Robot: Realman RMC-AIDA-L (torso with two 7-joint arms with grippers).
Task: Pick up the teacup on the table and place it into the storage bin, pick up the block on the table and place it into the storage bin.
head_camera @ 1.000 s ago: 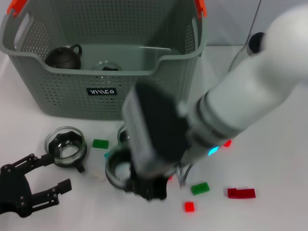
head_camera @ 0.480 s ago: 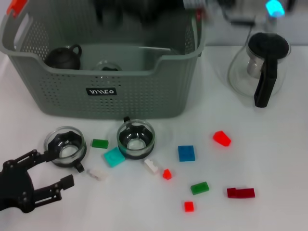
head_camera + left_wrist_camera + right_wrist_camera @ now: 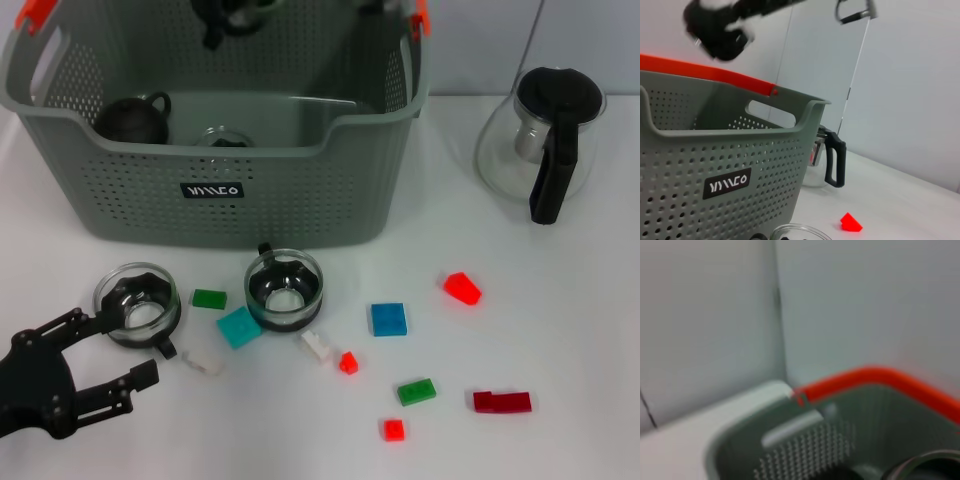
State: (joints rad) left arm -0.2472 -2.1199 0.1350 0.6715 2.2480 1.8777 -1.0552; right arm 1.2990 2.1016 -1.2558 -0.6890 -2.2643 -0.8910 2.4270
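While the right end effector (image 3: 232, 14) hangs above the back of the large grey perforated plastic storage bin (image 3: 215, 190), clamped on a clear glass teacup (image 3: 238, 10), two more teacups stand on the white counter (image 3: 560, 330) before that bin. Left end effector (image 3: 85, 355), fingers apart and empty, rests near the bin's front left corner, by scattered coloured blocks.

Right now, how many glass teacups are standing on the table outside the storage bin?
2. One teacup stands near the left gripper; the other teacup stands in front of the storage bin, below its label. Further cups lie inside the bin, some possibly hidden.
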